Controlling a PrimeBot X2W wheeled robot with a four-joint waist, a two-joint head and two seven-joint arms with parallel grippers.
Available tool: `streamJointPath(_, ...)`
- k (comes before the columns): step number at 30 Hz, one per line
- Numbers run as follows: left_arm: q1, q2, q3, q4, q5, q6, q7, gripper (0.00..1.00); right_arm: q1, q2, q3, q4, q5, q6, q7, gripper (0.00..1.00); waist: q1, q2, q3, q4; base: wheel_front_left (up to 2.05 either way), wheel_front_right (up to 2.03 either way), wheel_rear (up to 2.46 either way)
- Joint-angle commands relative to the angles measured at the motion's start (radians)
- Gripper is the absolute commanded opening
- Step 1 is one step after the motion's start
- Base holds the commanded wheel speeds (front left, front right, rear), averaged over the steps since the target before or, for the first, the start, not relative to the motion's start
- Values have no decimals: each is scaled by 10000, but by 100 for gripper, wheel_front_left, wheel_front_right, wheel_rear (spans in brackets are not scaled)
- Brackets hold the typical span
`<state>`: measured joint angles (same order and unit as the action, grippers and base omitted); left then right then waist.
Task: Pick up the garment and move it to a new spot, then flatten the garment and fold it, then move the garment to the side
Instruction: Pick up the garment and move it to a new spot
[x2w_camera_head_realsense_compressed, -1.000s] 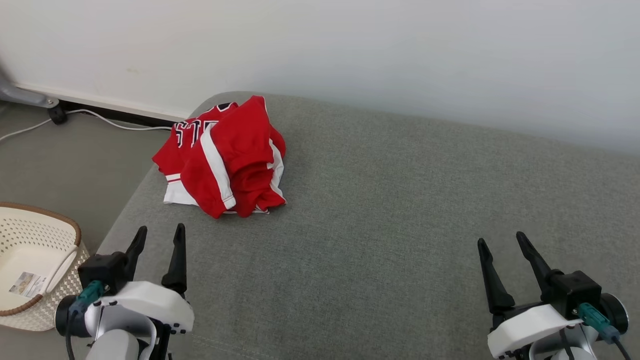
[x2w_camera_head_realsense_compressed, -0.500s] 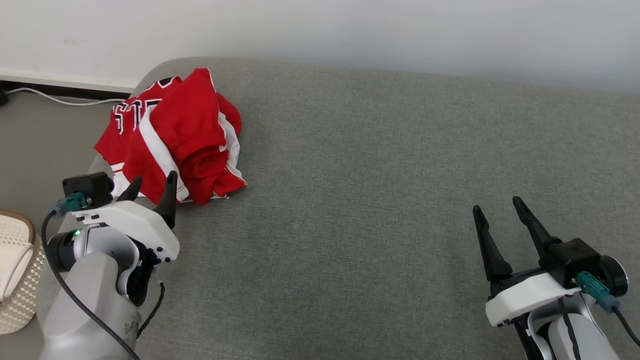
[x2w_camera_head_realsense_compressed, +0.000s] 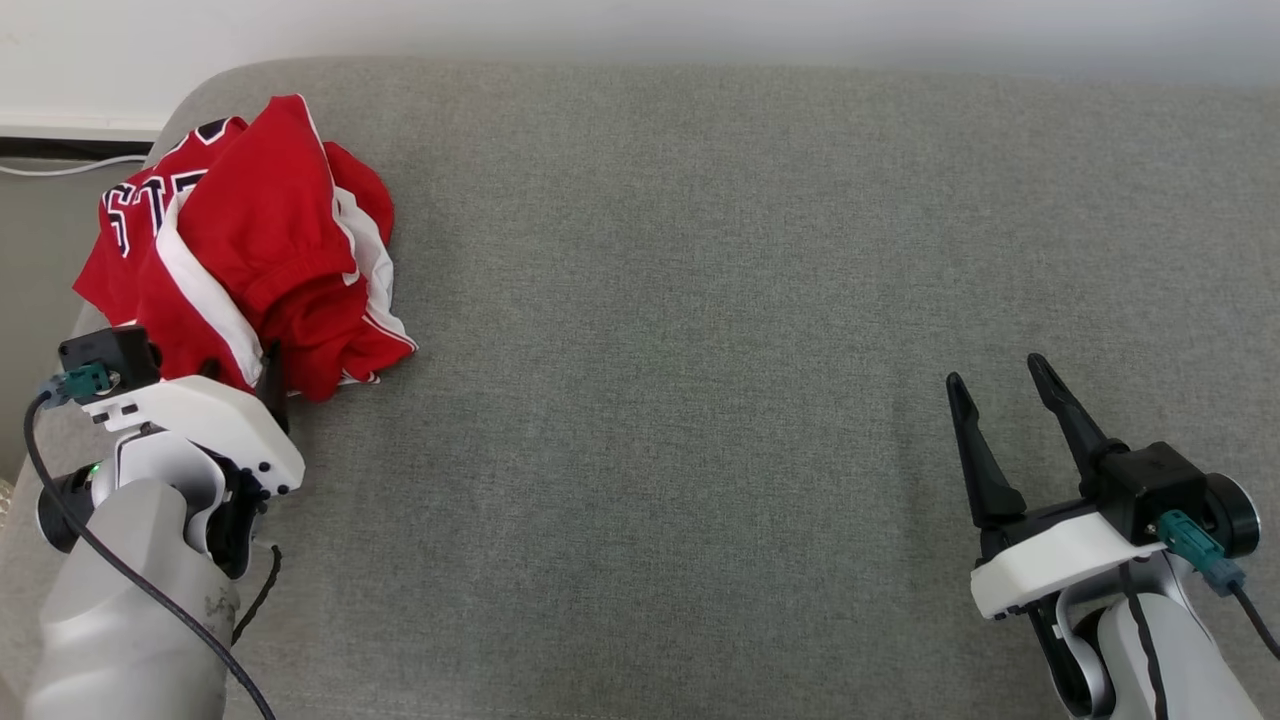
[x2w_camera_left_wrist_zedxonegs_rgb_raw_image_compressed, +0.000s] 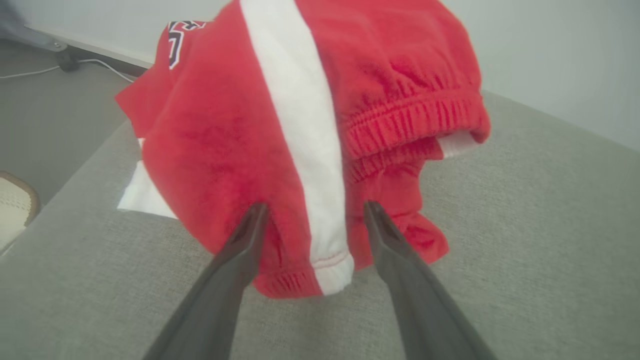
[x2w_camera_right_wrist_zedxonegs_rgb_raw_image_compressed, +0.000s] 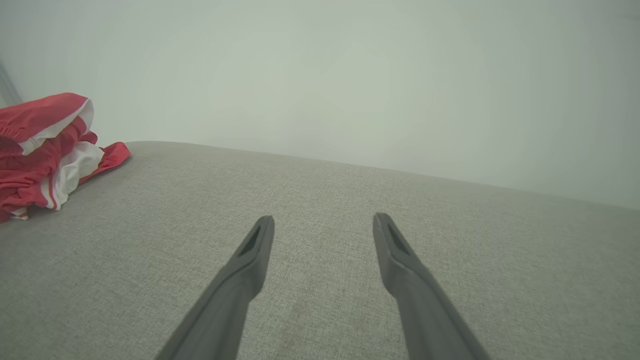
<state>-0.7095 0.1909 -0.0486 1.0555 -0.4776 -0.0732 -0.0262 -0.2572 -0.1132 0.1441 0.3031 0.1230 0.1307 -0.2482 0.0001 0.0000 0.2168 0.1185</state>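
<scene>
1. Jaws of the left gripper (x2w_camera_left_wrist_zedxonegs_rgb_raw_image_compressed: 315, 206) stand spread wide. One finger sits on each side of the white stripe (x2w_camera_left_wrist_zedxonegs_rgb_raw_image_compressed: 305, 125) that runs down the near fold of the garment (x2w_camera_left_wrist_zedxonegs_rgb_raw_image_compressed: 215, 150). Both tips meet the red fabric near its lower hem (nothing is pinched between them).
2. Jaws of the right gripper (x2w_camera_head_realsense_compressed: 995, 370) are spread just as wide, with nothing between them. Its fingers point across bare grey cloth, and I cannot tell whether they touch it.
3. The garment is a crumpled heap of red cloth with white stripes and white trim. A gathered elastic band shows along one fold, and dark lettering edged in white shows on the part farthest to the left.
4. It lies at the far left corner of the grey upholstered surface (x2w_camera_head_realsense_compressed: 700, 350), and its left side reaches that surface's left edge.
5. In the head view the left gripper's white housing sits just at the heap's near edge. The right gripper is over the near right part of the surface (well apart from the garment).
6. A pale wall (x2w_camera_right_wrist_zedxonegs_rgb_raw_image_compressed: 320, 75) rises beyond the surface's far edge. To the left lies a grey floor (x2w_camera_left_wrist_zedxonegs_rgb_raw_image_compressed: 50, 105), with a white cable (x2w_camera_left_wrist_zedxonegs_rgb_raw_image_compressed: 102, 67) running along the foot of the wall.
</scene>
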Motion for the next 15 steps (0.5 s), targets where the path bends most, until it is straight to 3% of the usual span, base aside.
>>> streamJointPath(1,-456,586,286,-17,-25,183,-351,20,-204,-47,219,-273,-50,0,-136,100,-1,0,23,-2,0,0,0)
streamJointPath(2,-515,581,318,126,-57,214,-434,0,-204,-48,216,-277,-56,0,-136,100,-1,0,27,1,0,0,0)
streamJointPath(15,-793,353,36,878,-22,-117,-1572,0,59,-2,-73,-319,-24,0,-136,100,-1,0,-413,201,0,0,0)
